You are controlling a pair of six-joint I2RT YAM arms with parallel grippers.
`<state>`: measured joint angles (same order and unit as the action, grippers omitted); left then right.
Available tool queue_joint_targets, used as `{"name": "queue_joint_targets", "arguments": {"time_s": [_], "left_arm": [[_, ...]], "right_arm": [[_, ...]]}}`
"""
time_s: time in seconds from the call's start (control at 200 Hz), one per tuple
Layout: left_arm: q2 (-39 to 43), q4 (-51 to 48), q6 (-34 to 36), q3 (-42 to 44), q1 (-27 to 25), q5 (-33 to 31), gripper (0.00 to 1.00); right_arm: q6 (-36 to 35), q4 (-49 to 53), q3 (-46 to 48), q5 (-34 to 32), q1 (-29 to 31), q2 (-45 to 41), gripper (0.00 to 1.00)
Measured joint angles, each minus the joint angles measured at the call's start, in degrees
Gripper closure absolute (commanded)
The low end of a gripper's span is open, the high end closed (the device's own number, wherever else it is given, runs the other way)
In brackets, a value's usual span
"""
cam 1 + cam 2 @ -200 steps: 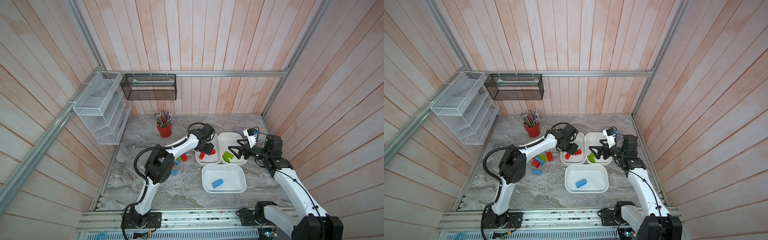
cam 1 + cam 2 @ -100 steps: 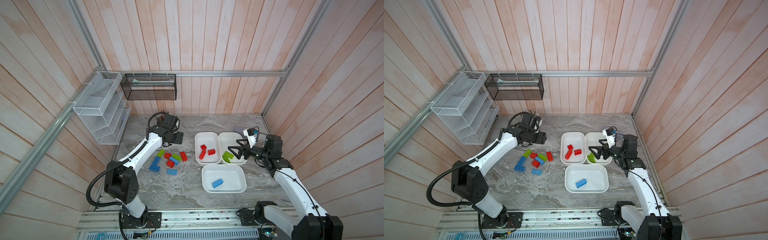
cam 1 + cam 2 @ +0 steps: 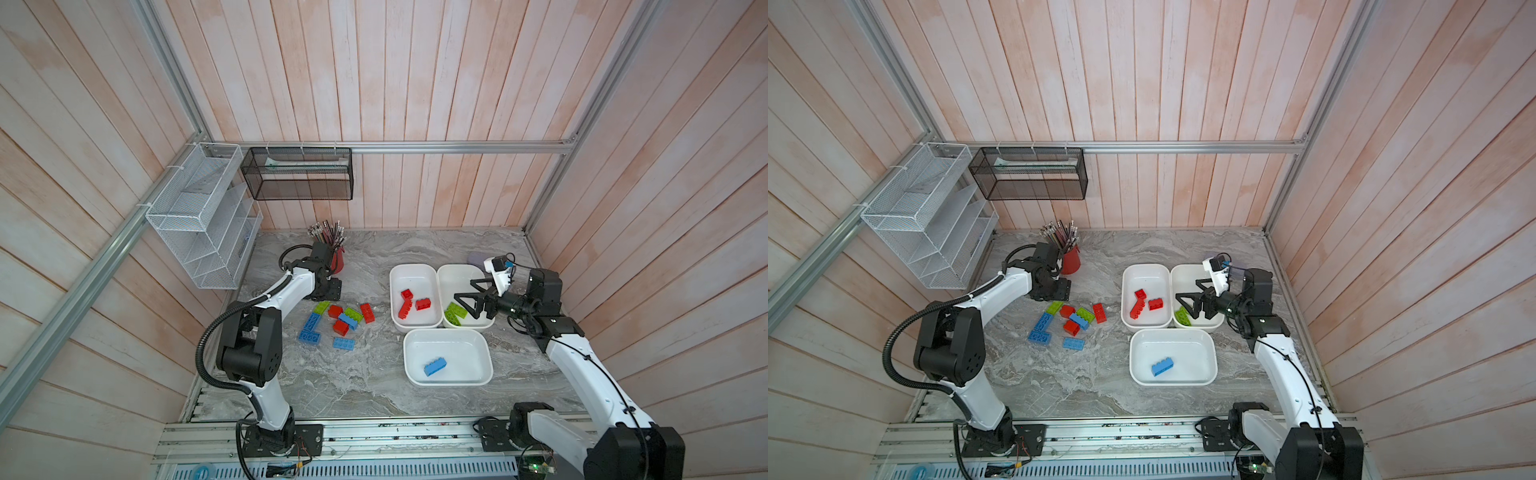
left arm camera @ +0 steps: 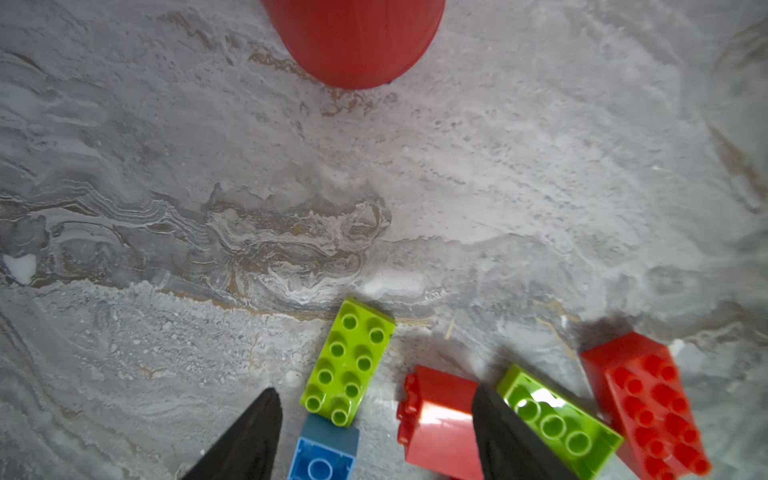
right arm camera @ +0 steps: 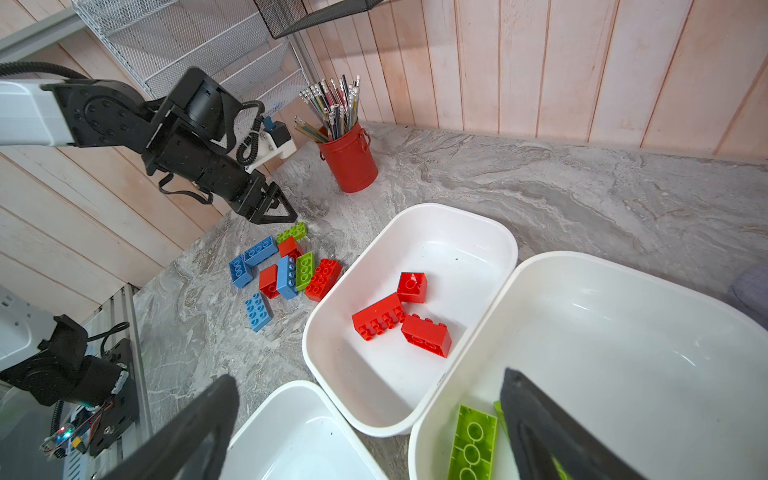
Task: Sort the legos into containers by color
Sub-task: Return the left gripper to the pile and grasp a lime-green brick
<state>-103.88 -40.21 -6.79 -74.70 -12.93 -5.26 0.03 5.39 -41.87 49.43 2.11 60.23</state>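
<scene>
**Left arm is back at the pile**

A moment ago the left gripper (image 3: pixel 330 289) was over the tub with red legos (image 3: pixel 413 269). Now it has swung away and hangs above the loose legos (image 3: pixel 336 321) on the table (image 3: pixel 374 253). The red pencil cup (image 3: pixel 338 261) is near it. Its fingers are spread apart and hold nothing. In the left wrist view a lime lego (image 4: pixel 349 361) lies flat just past the fingertips. A red lego (image 4: pixel 440 419) shows in the gap between them, down on the table.

Three red legos (image 3: pixel 422 304) lie in that tub.

The right gripper (image 3: pixel 463 289) has not moved. It hangs over the tub with green legos (image 3: pixel 457 269), fingers wide apart and empty. The green legos (image 3: pixel 455 311) sit right under it. One blue lego (image 3: pixel 435 366) lies in the third tub (image 3: pixel 465 353), near this gripper.
</scene>
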Motion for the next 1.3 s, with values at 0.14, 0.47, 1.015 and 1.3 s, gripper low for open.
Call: {"name": "queue_joint_targets", "arguments": {"time_s": [0.14, 0.47, 1.015, 1.3], "left_arm": [[-3.5, 0.2, 0.98, -0.11, 0.9, 0.24, 0.28], [-6.64, -0.79, 4.55, -0.11, 3.45, 0.79, 0.34], [-8.22, -3.5, 7.13, -1.29, 5.53, 6.21, 0.63], [-7.78, -4.17, 6.78, -1.49, 5.6, 6.97, 0.71]], "right_arm": [[0.02, -0.68, 0.85, 0.0, 0.02, 0.02, 0.02], [0.0, -1.16, 1.27, 0.24, 0.02, 1.49, 0.02], [0.02, -2.4, 1.53, 1.07, 0.07, 1.55, 0.02], [0.22, -2.47, 1.55, 1.68, 0.07, 1.6, 0.02]]}}
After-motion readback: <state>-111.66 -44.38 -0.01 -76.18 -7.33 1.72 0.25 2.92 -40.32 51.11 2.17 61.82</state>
